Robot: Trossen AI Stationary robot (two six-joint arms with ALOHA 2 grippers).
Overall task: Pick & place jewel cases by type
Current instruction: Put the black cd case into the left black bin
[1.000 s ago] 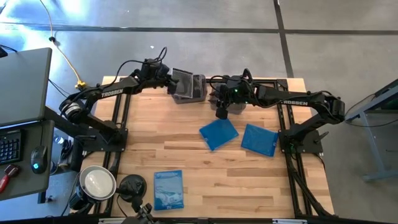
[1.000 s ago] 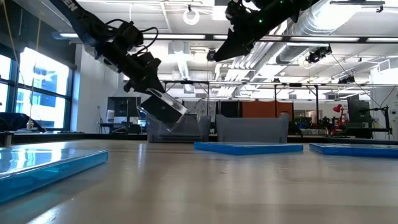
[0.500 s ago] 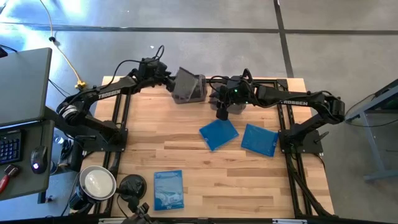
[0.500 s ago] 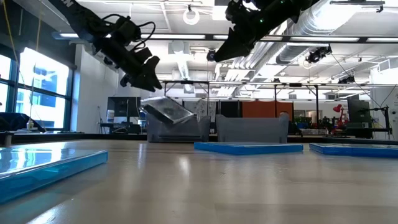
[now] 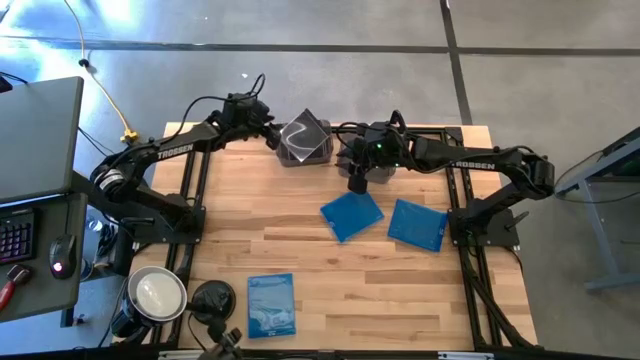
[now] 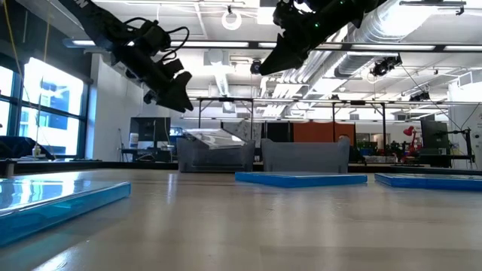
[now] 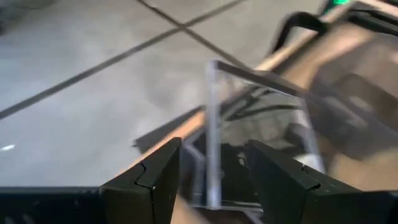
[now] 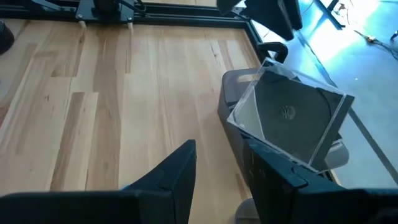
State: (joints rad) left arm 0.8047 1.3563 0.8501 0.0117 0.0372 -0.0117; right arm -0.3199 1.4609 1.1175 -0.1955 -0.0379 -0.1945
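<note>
A clear jewel case (image 5: 303,137) showing an empty dark tray lies tilted across the top of the left smoky tub (image 5: 306,154) at the table's far edge; it also shows as the case (image 8: 289,118) in the right wrist view. My left gripper (image 5: 270,137) hangs open just left of it and above, touching nothing; the case (image 7: 249,124) stands beyond its fingers. My right gripper (image 5: 357,183) hovers open above the table by the right tub (image 6: 305,156). Two blue cases (image 5: 351,215) (image 5: 417,224) lie flat mid-table, and the pale printed case (image 5: 271,303) lies near the near edge.
A round black disc-shaped object (image 5: 212,300) and a white-topped round thing (image 5: 157,293) sit at the table's near left corner. Bare wood (image 5: 250,220) lies between the tubs and the printed case. Both arms reach over the far edge.
My left gripper has let go of the clear jewel case and drawn back up, toward the table's left. The case, held tilted above the left tub a second ago, has dropped and now lies across the tub's top. The right arm has kept still.
</note>
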